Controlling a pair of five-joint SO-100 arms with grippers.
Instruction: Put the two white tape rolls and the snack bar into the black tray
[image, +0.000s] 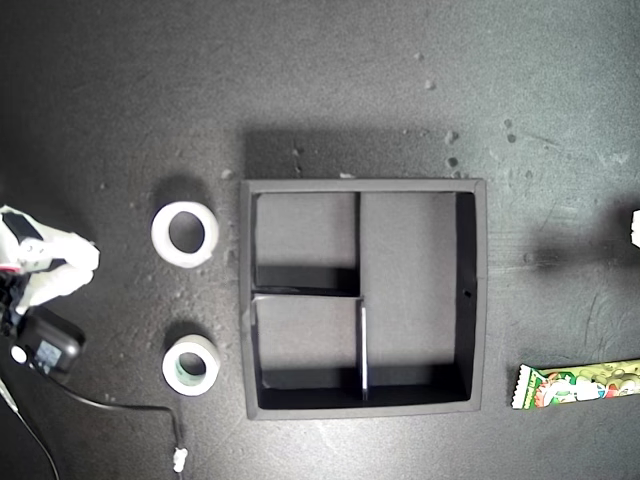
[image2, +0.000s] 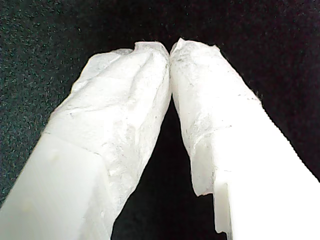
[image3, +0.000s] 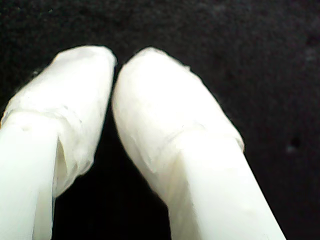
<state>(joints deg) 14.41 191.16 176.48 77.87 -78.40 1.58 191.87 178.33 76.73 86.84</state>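
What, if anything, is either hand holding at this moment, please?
Nothing: my first hand and my second hand are both shut on nothing.

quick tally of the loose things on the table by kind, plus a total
tape rolls: 2, a larger one and a smaller one
snack bar: 1
tray: 1, nothing in it
total: 4

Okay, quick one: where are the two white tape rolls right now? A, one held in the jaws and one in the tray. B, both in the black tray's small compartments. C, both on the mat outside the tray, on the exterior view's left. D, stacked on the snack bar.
C: the larger tape roll and the smaller tape roll lie on the mat at the exterior view's left of the black tray, whose compartments hold nothing.
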